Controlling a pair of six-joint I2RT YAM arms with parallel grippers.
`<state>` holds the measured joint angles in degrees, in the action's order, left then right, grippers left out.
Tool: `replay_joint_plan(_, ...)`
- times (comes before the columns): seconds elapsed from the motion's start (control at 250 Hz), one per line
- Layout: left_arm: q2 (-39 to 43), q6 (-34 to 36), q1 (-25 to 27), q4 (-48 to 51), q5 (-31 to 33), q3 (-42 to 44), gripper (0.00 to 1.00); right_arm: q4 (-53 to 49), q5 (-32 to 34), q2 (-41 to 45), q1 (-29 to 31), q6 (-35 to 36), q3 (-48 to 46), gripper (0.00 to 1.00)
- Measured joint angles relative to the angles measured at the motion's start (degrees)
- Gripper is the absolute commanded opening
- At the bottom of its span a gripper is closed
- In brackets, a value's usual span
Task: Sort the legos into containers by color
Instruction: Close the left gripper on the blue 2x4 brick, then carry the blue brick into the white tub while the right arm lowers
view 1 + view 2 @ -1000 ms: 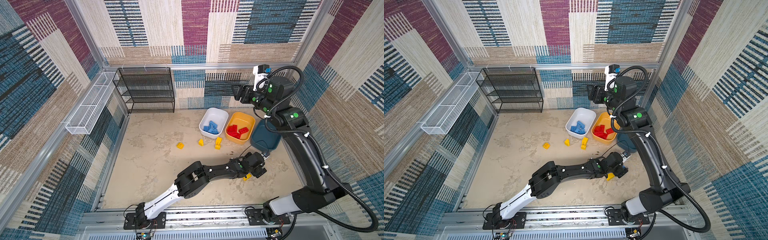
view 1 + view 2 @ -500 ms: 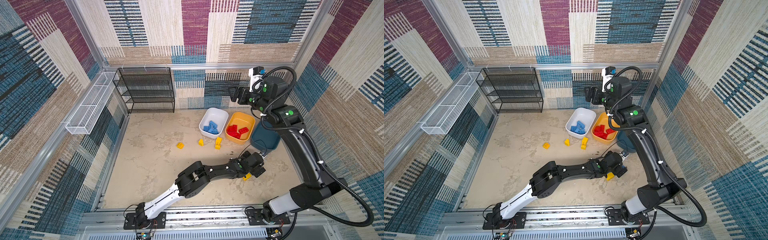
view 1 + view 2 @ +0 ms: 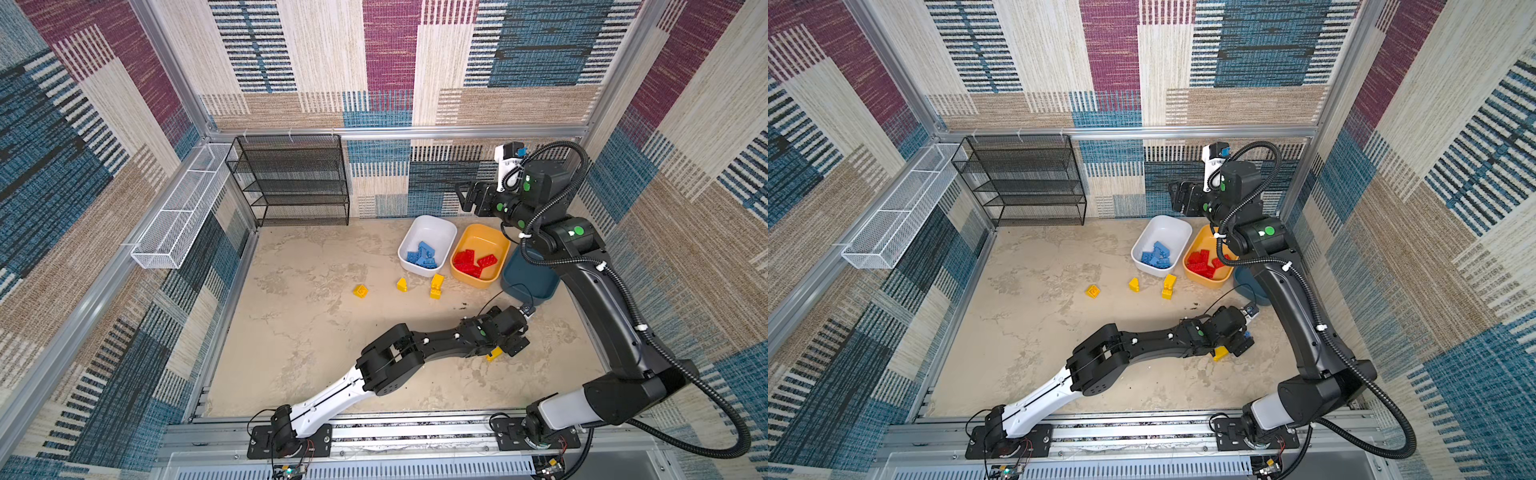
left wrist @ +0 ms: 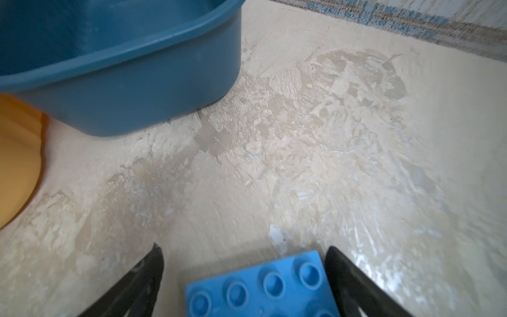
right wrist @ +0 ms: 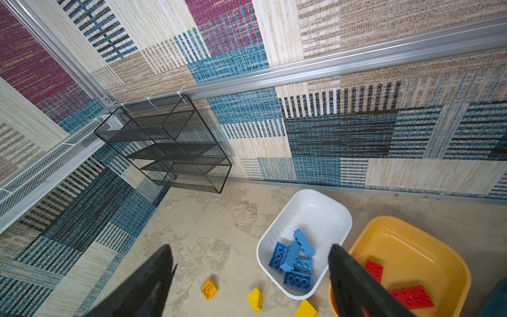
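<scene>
Blue lego (image 4: pixel 260 285) sits inside the spread left pincer (image 4: pixel 244 248) (unpinched), staged for the white container (image 3: pixel 432 228); right pincer (image 5: pixel 250 247) hangs spread.

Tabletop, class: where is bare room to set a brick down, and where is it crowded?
Bare: the wide stretch between the black rack and the leftmost yellow brick, and the front-left tabletop beside the left arm. Crowded: by the white tub, orange tub and teal tub, where yellow bricks and the left gripper sit.

Black green-dotted arms (image 3: pixel 602 299), white base links (image 3: pixel 332 397), black left hand (image 4: pixel 244 248).
</scene>
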<state>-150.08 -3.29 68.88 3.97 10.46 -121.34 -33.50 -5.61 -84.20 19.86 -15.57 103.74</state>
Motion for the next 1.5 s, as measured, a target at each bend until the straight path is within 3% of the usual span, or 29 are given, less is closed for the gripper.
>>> replay_joint_plan(0.084,0.0,0.0,0.02,0.13,-0.09,0.0,0.73,0.31,0.0,0.28,0.0,-0.02,-0.22,0.87)
replay_joint_plan(0.316,2.16,0.0,0.0,0.63,0.83,2.56,0.57,1.62,-0.02,1.84,-0.02,-0.02,-3.34,0.87)
replay_joint_plan(0.676,14.19,-1.14,-1.46,0.37,1.36,14.32,0.55,3.96,0.17,7.04,-0.68,-2.12,-10.29,0.86)
replay_joint_plan(1.02,28.26,-5.99,-10.69,1.14,1.07,26.23,0.54,8.07,-1.88,18.01,-4.83,-5.62,-22.97,0.86)
replay_joint_plan(1.26,28.81,-7.08,-20.24,6.27,-2.29,22.6,0.54,11.15,-2.14,24.33,-4.98,-5.97,-30.34,0.86)
replay_joint_plan(1.5,19.04,-6.93,-26.77,13.62,-5.44,4.46,0.54,11.54,-1.73,26.64,-5.01,-5.53,-36.28,0.86)
